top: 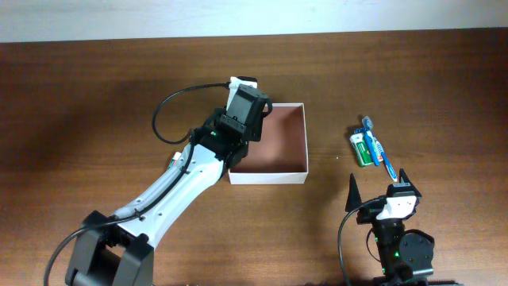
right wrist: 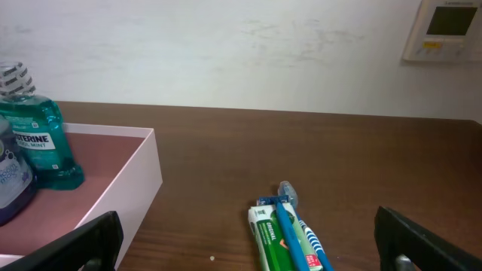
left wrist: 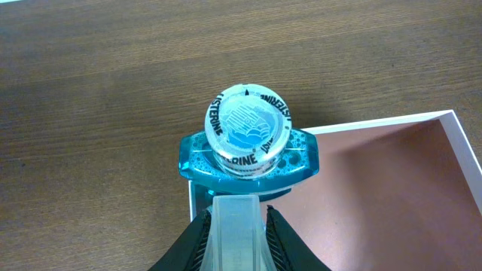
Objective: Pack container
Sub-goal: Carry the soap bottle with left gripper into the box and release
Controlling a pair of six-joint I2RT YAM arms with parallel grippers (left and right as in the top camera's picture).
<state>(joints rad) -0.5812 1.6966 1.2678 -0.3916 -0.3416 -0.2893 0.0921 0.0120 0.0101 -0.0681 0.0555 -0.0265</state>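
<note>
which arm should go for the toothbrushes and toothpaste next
Right. The right hand is open, just short of the toothbrushes and toothpaste tube on the table. The left hand is across at the container's far side, at the Listerine bottle.

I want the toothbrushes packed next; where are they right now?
Overhead, the toothbrushes lie right of the container, resting on the toothpaste, just ahead of the open right hand.

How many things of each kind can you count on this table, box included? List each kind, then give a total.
Container: 1
Listerine mouthwash bottle: 1
Bluish bottle: 1
Toothpaste tube: 1
Toothbrush: 2
Total: 6
The bluish bottle, cut off at the right wrist view's edge, is counted.
</note>
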